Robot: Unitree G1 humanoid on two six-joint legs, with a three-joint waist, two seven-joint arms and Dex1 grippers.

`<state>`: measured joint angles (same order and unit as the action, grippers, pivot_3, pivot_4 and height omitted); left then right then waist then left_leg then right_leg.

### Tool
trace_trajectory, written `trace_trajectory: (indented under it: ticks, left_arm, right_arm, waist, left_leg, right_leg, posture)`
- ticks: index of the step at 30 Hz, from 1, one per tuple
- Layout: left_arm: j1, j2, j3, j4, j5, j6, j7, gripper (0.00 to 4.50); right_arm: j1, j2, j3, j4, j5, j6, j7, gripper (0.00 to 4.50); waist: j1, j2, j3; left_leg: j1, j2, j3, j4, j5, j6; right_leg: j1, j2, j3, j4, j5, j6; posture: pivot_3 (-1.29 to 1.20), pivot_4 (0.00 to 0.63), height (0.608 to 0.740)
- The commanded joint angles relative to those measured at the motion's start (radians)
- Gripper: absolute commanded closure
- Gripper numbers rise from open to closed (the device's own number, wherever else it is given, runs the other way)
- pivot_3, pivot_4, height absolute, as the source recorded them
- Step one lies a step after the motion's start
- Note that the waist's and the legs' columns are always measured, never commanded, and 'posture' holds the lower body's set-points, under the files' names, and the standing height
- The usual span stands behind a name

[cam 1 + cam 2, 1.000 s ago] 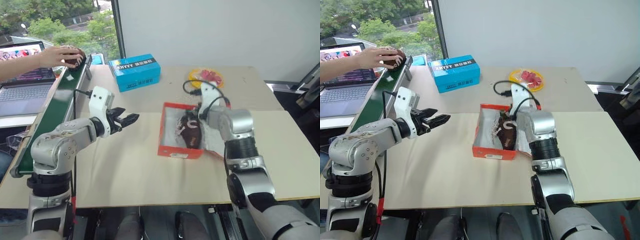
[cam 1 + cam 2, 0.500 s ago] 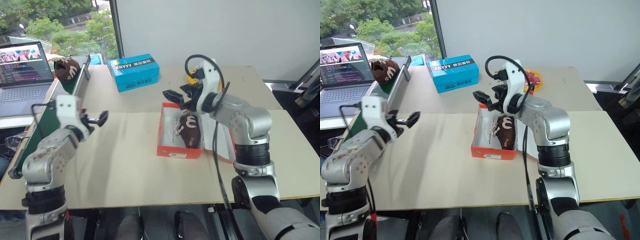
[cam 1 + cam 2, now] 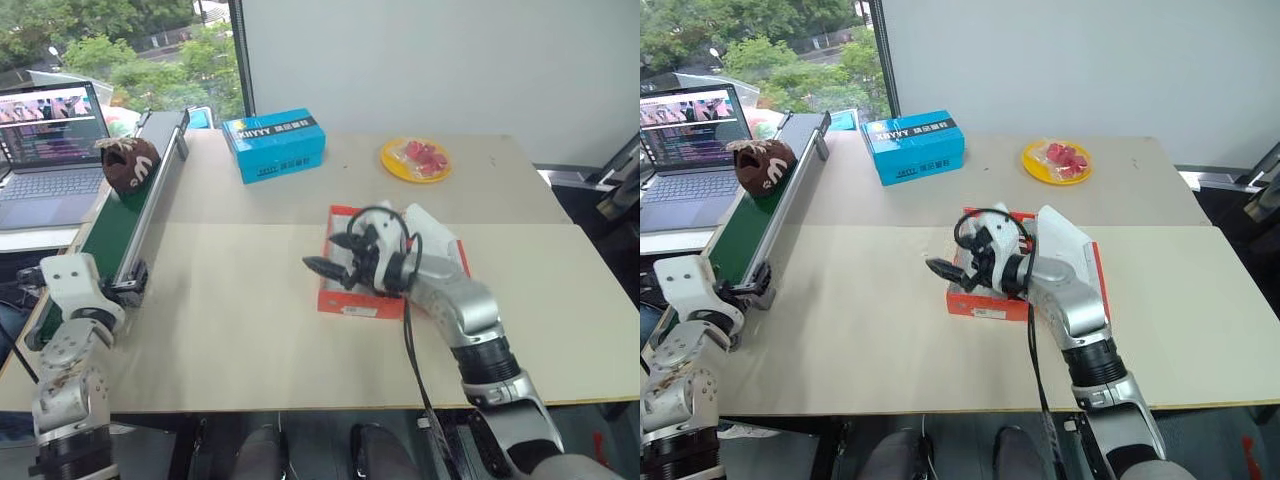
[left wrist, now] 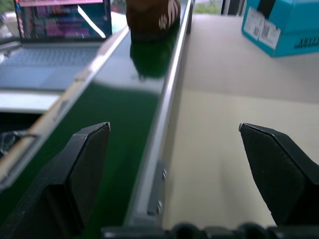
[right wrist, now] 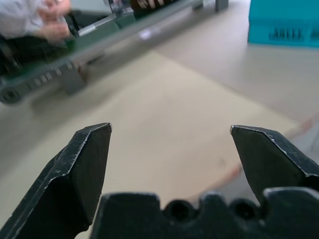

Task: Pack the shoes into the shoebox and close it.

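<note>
1. A brown shoe point(image 3: 127, 164) sits on the green conveyor point(image 3: 115, 232), far from the red shoebox point(image 3: 345, 300) on the table point(image 3: 240, 320).
2. Right gripper point(image 3: 335, 255), fingers wide apart, hovers over the box's left edge.
3. Left gripper point(image 4: 174, 144), fingers apart, empty, faces along the conveyor.

glossy green conveyor belt point(image 4: 124, 99), matt cardboard shoebox point(image 3: 345, 300)

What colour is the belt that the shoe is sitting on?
Dark green; the brown shoe sits at the far end of the belt. Clearest in the right eye view.
</note>
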<state>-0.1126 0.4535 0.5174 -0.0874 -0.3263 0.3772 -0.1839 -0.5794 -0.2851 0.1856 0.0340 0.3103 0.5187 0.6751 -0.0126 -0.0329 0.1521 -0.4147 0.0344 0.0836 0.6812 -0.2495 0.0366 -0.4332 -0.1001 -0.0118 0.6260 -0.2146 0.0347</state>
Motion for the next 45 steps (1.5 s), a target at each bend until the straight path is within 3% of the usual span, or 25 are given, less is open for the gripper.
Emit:
trace_trajectory:
  ticks: [1, 7, 17, 28, 30, 33, 35, 41, 45]
  left_arm:
    - [-0.018, 0.033, 0.042, 0.057, -0.033, -0.082, -0.068, 0.04]
    - [-0.013, 0.094, 0.066, 0.23, 0.005, -0.179, -0.086, 0.04]
    - [-0.132, 0.19, 0.058, 0.505, 0.016, -0.304, -0.147, 0.04]
    - [-0.196, 0.229, 0.013, 0.653, 0.036, -0.379, -0.209, 0.04]
    - [-0.202, 0.229, 0.019, 0.677, 0.031, -0.371, -0.201, 0.58]
    - [-0.2, 0.216, 0.016, 0.666, 0.016, -0.376, -0.22, 1.53]
    - [-0.197, 0.207, 0.01, 0.642, 0.013, -0.369, -0.217, 1.86]
    - [-0.236, 0.161, -0.026, 0.416, -0.034, -0.279, -0.197, 1.91]
    - [-0.317, 0.095, -0.112, 0.167, -0.101, -0.156, -0.178, 1.91]
  right_arm:
    - [-0.006, 0.0, -0.002, 0.005, -0.062, -0.158, 0.001, 0.0]
    - [0.004, 0.008, -0.011, 0.02, -0.076, -0.187, 0.004, 0.0]
    - [0.014, 0.013, -0.015, 0.005, -0.084, -0.179, -0.014, 0.0]
    - [0.003, 0.008, -0.029, 0.008, -0.099, -0.177, -0.021, 0.0]
    - [0.002, 0.005, -0.03, 0.008, -0.1, -0.175, -0.022, 0.0]
    - [-0.006, 0.002, -0.032, 0.009, -0.101, -0.171, -0.024, 0.0]
    - [-0.009, 0.001, -0.033, 0.008, -0.099, -0.166, -0.025, 0.0]
    - [-0.03, 0.012, -0.071, -0.021, -0.041, -0.094, -0.032, 0.0]
    - [-0.111, 0.096, -0.243, -0.056, 0.189, 0.114, -0.118, 0.0]
  waist:
    - [-0.003, 0.0, 0.0]
    - [-0.006, 0.0, 0.0]
    - [-0.001, 0.0, 0.0]
    - [-0.003, 0.0, 0.0]
    - [-0.003, 0.0, 0.0]
    - [-0.001, 0.0, 0.0]
    - [0.001, 0.0, 0.0]
    - [0.002, -0.001, 0.0]
    - [0.003, -0.002, 0.0]
  left_leg:
    - [0.0, 0.0, 0.0, 0.0, 0.0, 0.0]
    - [0.0, 0.001, 0.001, 0.0, 0.0, 0.0]
    - [0.0, 0.001, 0.001, 0.0, 0.0, -0.001]
    - [0.0, 0.001, 0.001, 0.0, 0.0, -0.001]
    - [0.0, 0.001, 0.001, 0.0, 0.0, -0.001]
    - [0.0, 0.001, 0.001, 0.0, 0.0, -0.001]
    - [0.0, 0.001, 0.001, 0.0, 0.001, -0.001]
    - [0.0, 0.001, 0.001, 0.0, 0.001, -0.002]
    - [-0.002, 0.002, 0.0, 0.001, 0.001, -0.002]
  right_leg:
    - [0.0, 0.0, 0.0, 0.0, 0.0, 0.0]
    - [-0.001, 0.001, 0.0, 0.0, 0.0, 0.0]
    - [0.0, 0.0, -0.001, 0.001, 0.0, -0.001]
    - [-0.001, 0.0, -0.001, 0.003, 0.0, -0.001]
    - [-0.001, 0.0, -0.001, 0.003, 0.0, -0.001]
    - [-0.001, 0.0, -0.001, 0.003, 0.0, -0.001]
    - [-0.001, 0.0, -0.002, 0.003, 0.0, -0.001]
    - [0.0, 0.0, -0.002, 0.004, 0.0, -0.001]
    - [0.0, 0.0, -0.003, 0.005, 0.001, -0.001]
  posture:
    - [0.0, 0.15, 0.74]
    - [0.0, 0.15, 0.74]
    - [0.0, 0.15, 0.74]
    - [0.0, 0.15, 0.74]
    - [0.0, 0.15, 0.74]
    - [0.0, 0.15, 0.74]
    - [0.0, 0.15, 0.74]
    - [0.0, 0.15, 0.74]
    - [0.0, 0.15, 0.74]
